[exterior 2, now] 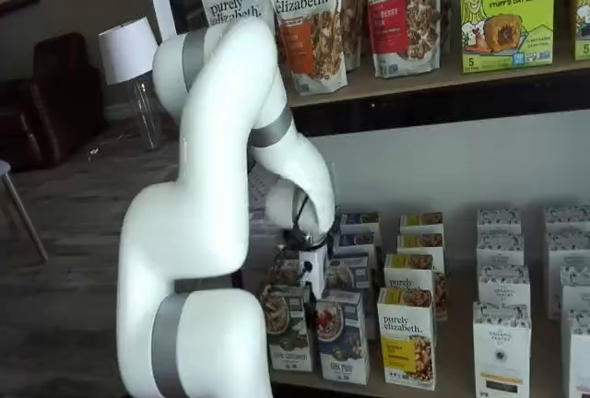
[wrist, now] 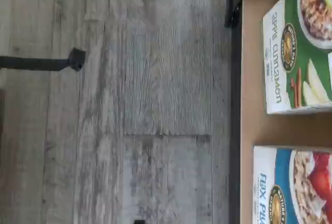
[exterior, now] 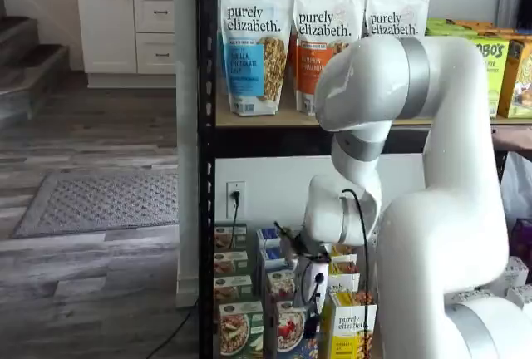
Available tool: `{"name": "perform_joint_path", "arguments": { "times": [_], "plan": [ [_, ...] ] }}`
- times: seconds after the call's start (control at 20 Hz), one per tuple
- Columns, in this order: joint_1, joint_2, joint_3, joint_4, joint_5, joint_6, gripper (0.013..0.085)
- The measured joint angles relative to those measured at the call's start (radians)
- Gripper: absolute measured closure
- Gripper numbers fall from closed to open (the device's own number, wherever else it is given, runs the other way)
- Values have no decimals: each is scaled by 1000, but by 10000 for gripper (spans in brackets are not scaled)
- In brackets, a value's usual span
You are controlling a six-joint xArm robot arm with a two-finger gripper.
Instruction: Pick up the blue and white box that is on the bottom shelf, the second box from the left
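The blue and white box point(wrist: 290, 187) stands at the front of its row on the bottom shelf point(wrist: 251, 125), and shows a bowl of cereal with red berries. It also shows in both shelf views point(exterior: 288, 326) point(exterior 2: 341, 338), between a green-and-white carton point(exterior 2: 288, 326) and a yellow-and-white carton point(exterior 2: 407, 338). My gripper point(exterior: 308, 309) hangs low by the blue and white row, just in front of the front box. In a shelf view point(exterior 2: 312, 278) its white body and black fingers show. I cannot make out a gap between the fingers. No box is in them.
The green-and-white carton point(wrist: 298, 53) stands beside the blue box with a strip of bare shelf between them. The black rack post point(exterior: 205, 209) is to the left. Tall granola bags point(exterior: 254, 43) stand on the level above. White cartons point(exterior 2: 502, 333) fill the right.
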Motion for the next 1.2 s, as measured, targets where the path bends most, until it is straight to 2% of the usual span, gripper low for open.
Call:
{"name": "perform_joint_path", "arguments": {
  "times": [0.15,0.3,0.4,0.55,0.6,0.8,1.2],
  "plan": [
    [-14,23,-39,-30,95,16,130],
    [-18,36,-38,-24,88,5,130],
    [-19,42,-34,-4,68,-16,130],
    [-15,49,-17,59,8,-74,130],
    [-9,52,-6,121,-34,-128,130],
    [-2,65,-7,193,-68,-189,130],
    [-3,93,-41,285,-73,-275,130]
  ]
}}
